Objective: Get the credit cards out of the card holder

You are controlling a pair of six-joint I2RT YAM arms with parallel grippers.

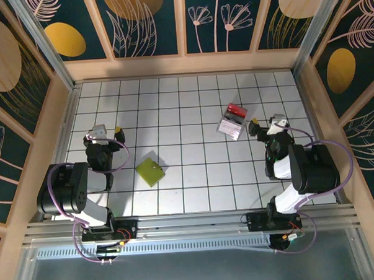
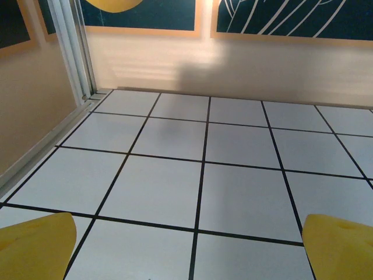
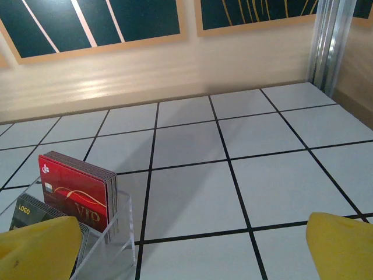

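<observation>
Card holder (image 1: 150,172) yellow-green, squarish, flat, closed; left end effector (image 2: 186,251), right end effector (image 3: 189,248) both apart

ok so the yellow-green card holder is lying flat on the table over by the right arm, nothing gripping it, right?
Wrong side. The card holder lies flat, ungripped, but by the left arm, not the right. The top external view shows it.
</observation>
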